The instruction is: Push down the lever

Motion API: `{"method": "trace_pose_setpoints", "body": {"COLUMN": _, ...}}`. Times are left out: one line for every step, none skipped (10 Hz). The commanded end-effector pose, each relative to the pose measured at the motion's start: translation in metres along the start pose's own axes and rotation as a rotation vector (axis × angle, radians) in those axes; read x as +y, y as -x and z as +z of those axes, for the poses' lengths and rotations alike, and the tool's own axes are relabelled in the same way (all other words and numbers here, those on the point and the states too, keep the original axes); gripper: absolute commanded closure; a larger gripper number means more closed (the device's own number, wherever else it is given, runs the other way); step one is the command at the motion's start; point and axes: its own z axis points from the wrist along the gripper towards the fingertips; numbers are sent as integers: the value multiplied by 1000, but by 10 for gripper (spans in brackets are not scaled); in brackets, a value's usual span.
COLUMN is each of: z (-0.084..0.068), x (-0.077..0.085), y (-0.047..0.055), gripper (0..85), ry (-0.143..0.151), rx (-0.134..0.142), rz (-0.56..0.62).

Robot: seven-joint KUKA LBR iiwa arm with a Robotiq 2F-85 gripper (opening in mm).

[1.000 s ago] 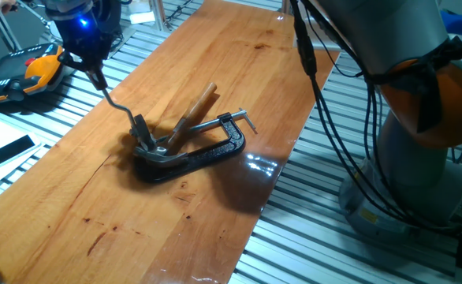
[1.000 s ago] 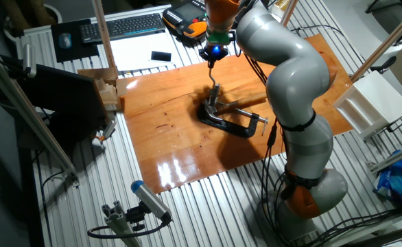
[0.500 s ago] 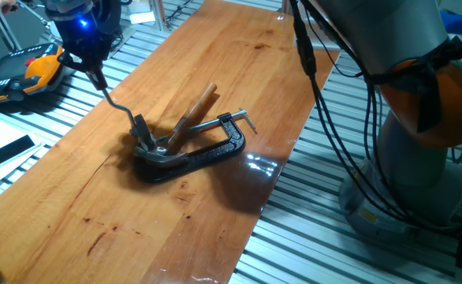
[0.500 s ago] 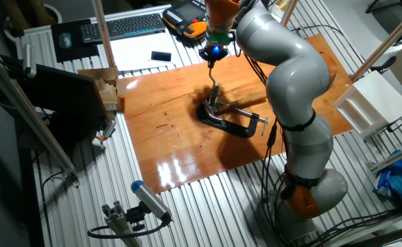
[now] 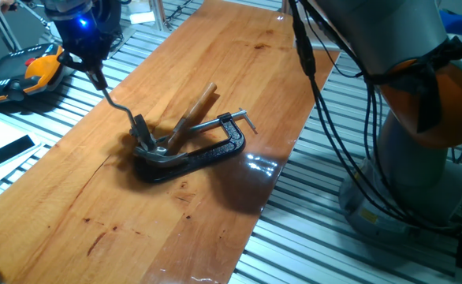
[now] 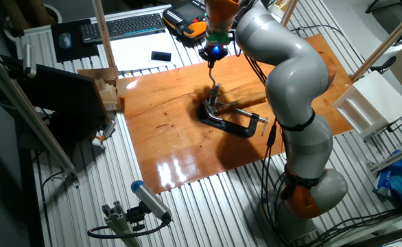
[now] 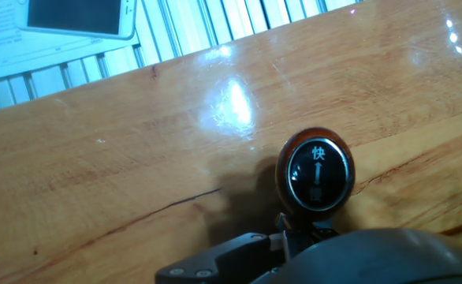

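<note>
The lever (image 5: 119, 104) is a thin bent metal rod that rises up and to the left from a silvery fitting (image 5: 156, 144) on a black C-clamp (image 5: 203, 152). My gripper (image 5: 95, 76) tapers to one dark tip and sits at the rod's upper end, where the knob is hidden in this view. The other fixed view shows the gripper (image 6: 211, 60) right above the lever (image 6: 213, 86). The hand view shows the round dark-reddish knob (image 7: 318, 175) from above, with no fingers around it.
A long brown wooden handle (image 5: 197, 105) and the clamp's threaded screw with T-bar (image 5: 232, 118) lie by the fitting. An orange pendant (image 5: 35, 66) and a black phone (image 5: 12, 148) lie off the board's left edge. A wooden block (image 6: 109, 92) and a keyboard (image 6: 125, 26) are farther off.
</note>
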Motion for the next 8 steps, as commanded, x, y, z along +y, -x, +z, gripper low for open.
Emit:
{"method": "trace_pose_setpoints", "body": {"z": 0, "x": 0, "y": 0, "gripper": 850, "ry": -1, "rx": 5, "rz": 0}}
{"method": "trace_pose_setpoints", "body": {"z": 0, "x": 0, "y": 0, "gripper": 850, "ry": -8, "rx": 15, "rz": 20}}
{"method": "trace_pose_setpoints", "body": {"z": 0, "x": 0, "y": 0, "gripper": 850, "ry": -16, "rx": 28, "rz": 41}}
{"method": "trace_pose_setpoints", "body": {"z": 0, "x": 0, "y": 0, "gripper": 850, "ry": -18, "rx": 36, "rz": 37}}
{"method": "trace_pose_setpoints", "body": {"z": 0, "x": 0, "y": 0, "gripper": 850, "ry": 6, "rx": 38, "rz": 27}}
{"method": "trace_pose_setpoints", "body": {"z": 0, "x": 0, "y": 0, "gripper": 850, "ry": 34, "rx": 49, "rz": 47}}
{"method": "trace_pose_setpoints", "body": {"z": 0, "x": 0, "y": 0, "gripper": 850, "ry": 15, "rx": 54, "rz": 73}}
{"method": "trace_pose_setpoints", "body": {"z": 0, "x": 0, "y": 0, "gripper": 850, "ry": -21, "rx": 43, "rz": 75}}
